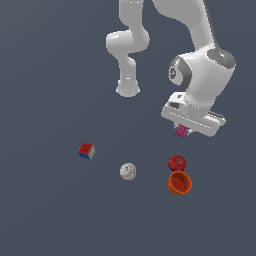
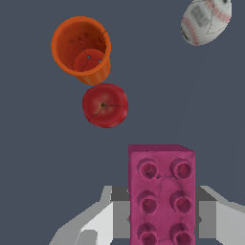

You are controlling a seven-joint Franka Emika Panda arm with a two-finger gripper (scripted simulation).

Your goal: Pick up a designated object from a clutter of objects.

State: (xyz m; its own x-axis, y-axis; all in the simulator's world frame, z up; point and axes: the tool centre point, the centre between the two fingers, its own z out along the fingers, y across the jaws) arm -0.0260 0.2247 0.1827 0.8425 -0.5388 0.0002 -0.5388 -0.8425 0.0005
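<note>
5 items, one each: pink studded block (image 2: 161,194), red-blue-white cube (image 1: 86,150), baseball (image 1: 128,171), red apple (image 1: 177,162), orange cup (image 1: 179,183). Cup upright on the surface (image 1: 50,210), touching the apple, nothing in it. Gripper (image 1: 182,131) jaws closed on the block, held off the surface above apple and cup

The whole setting is one flat, dark slate-blue floor (image 1: 45,210) that fills both views from edge to edge, plain and without seams, marks or pattern. No walls, furniture or windows show anywhere. The light is soft and even, so the surface looks the same tone near and far.
</note>
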